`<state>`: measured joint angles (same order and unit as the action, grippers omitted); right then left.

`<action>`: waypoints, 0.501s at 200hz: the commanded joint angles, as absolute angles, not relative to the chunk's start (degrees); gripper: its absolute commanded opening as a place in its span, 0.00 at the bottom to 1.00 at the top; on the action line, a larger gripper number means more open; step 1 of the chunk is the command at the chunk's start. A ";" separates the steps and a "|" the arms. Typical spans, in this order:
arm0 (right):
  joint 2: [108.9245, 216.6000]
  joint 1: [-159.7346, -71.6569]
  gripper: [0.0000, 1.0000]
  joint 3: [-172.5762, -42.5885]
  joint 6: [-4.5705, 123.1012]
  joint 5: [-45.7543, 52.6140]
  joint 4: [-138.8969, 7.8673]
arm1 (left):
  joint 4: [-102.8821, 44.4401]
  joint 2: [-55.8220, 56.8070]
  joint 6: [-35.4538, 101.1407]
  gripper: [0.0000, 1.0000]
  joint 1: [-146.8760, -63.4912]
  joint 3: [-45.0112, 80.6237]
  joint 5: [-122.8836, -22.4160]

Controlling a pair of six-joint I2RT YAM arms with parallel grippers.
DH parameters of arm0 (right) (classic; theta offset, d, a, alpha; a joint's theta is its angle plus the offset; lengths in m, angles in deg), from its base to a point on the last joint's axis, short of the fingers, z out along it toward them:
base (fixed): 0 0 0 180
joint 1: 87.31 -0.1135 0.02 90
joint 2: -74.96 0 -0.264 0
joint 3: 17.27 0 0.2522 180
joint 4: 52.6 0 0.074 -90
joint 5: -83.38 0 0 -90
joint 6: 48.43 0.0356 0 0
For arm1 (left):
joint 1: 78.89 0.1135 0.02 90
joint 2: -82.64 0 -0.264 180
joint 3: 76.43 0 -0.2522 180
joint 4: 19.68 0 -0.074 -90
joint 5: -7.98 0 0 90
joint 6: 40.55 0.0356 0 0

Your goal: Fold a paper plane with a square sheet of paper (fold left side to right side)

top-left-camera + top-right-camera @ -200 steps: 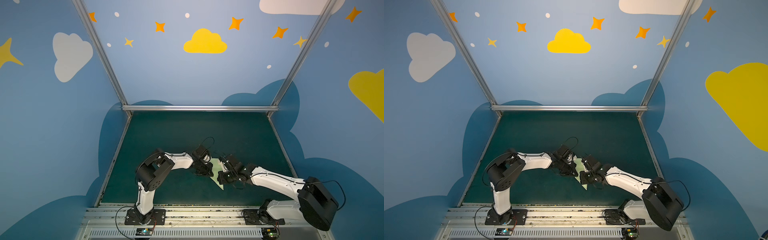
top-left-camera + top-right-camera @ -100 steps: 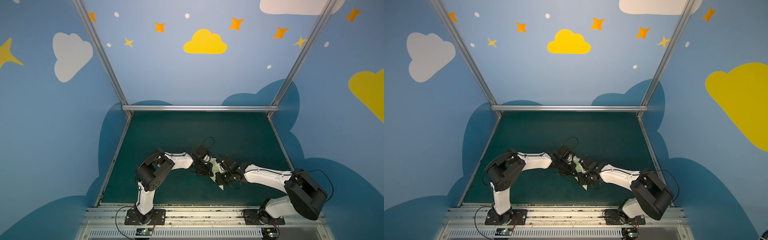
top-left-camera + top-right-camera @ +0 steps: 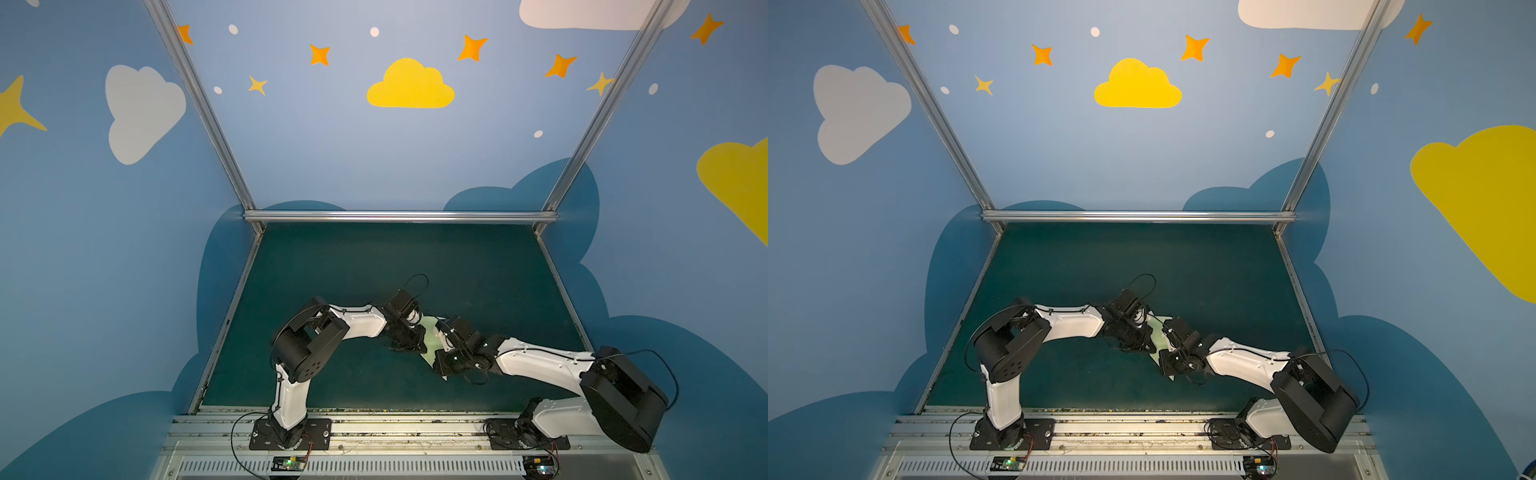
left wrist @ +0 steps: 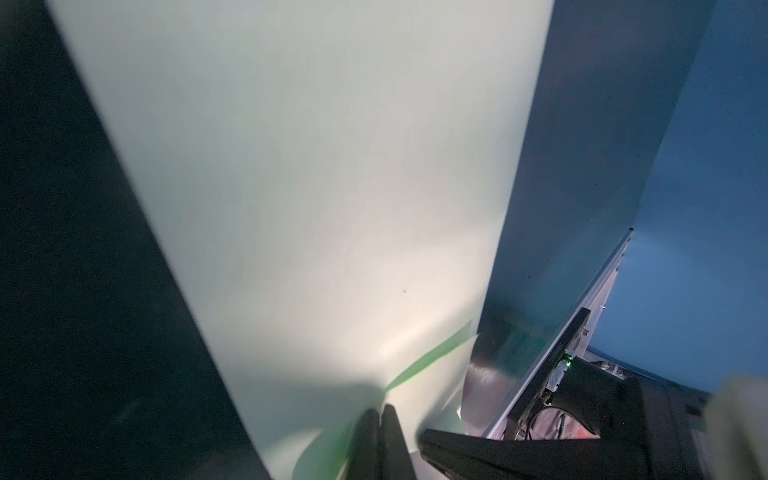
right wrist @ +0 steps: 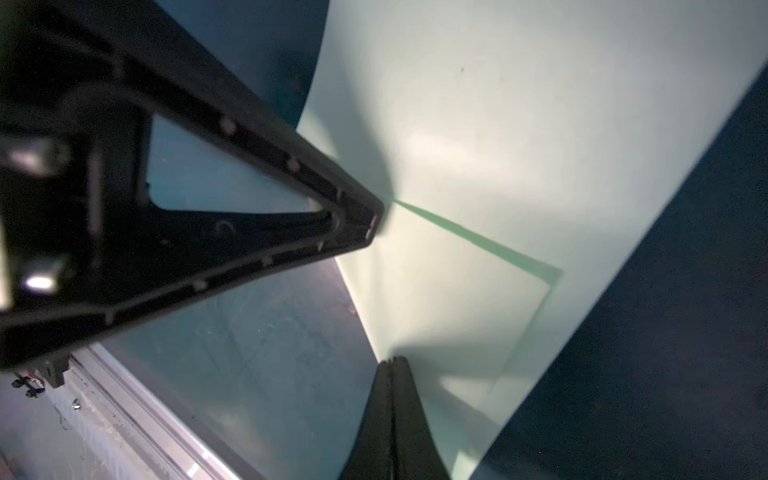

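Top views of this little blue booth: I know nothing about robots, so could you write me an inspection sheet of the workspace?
Surface: dark green mat, flat.
Job's things: paper plane, pale green, part folded with a crease showing, between the two grippers.
Clutter: nothing seen.
Grippers: left gripper shut, tip against the paper; right gripper shut, tip at the paper's edge.
Cables: black cable loop above the left wrist; wires at the arm bases.
Surroundings: blue painted walls; metal rail along the back.
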<state>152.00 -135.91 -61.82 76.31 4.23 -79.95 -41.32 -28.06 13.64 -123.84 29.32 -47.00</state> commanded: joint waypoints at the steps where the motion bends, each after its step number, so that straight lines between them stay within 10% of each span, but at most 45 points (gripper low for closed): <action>1: 151.23 -136.75 0.00 -58.30 77.83 3.57 -85.16 | -46.06 -30.83 13.77 0.04 -123.28 30.26 -51.53; 100: 143.08 -137.45 0.00 -50.61 87.87 2.45 -89.09 | -46.62 -30.53 13.25 0.04 -122.42 29.92 -52.03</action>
<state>143.73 -136.72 -54.62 83.87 3.55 -78.59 -41.47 -28.08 13.57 -123.51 29.30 -46.93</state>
